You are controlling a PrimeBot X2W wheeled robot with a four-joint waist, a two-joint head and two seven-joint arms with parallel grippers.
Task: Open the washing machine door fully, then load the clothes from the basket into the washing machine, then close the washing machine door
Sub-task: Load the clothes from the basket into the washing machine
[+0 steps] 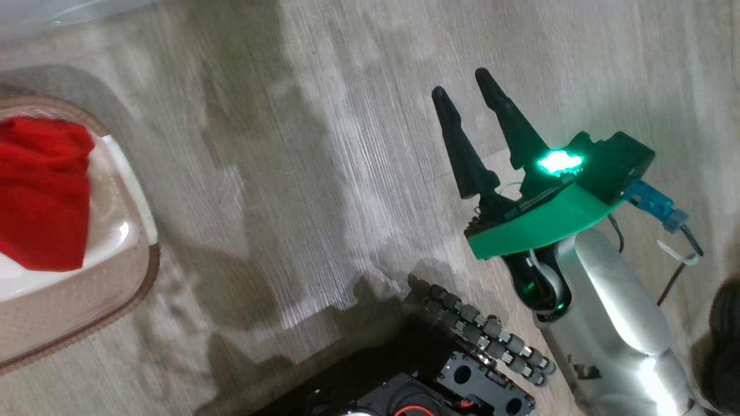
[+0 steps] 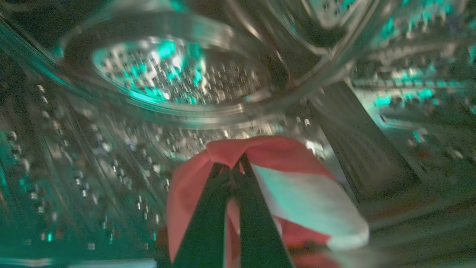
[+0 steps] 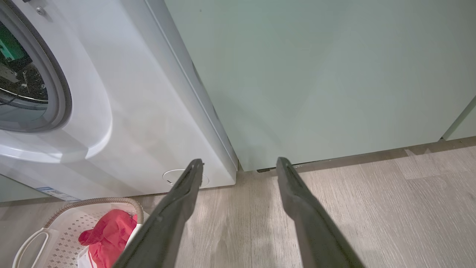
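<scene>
In the left wrist view my left gripper is shut on a red and white garment inside the steel drum of the washing machine. More red clothes lie in the cream basket at the head view's left edge, and they show as clothes in the basket in the right wrist view. My right gripper hangs open over bare floor, with nothing between its fingers. The same gripper points at the washer's lower corner. The door is at the top left of the right wrist view.
A pale green cabinet stands right of the washer. A small round white flap sits low on the washer's front. My dark wheeled base fills the head view's bottom. Wood-look floor lies open between basket and right arm.
</scene>
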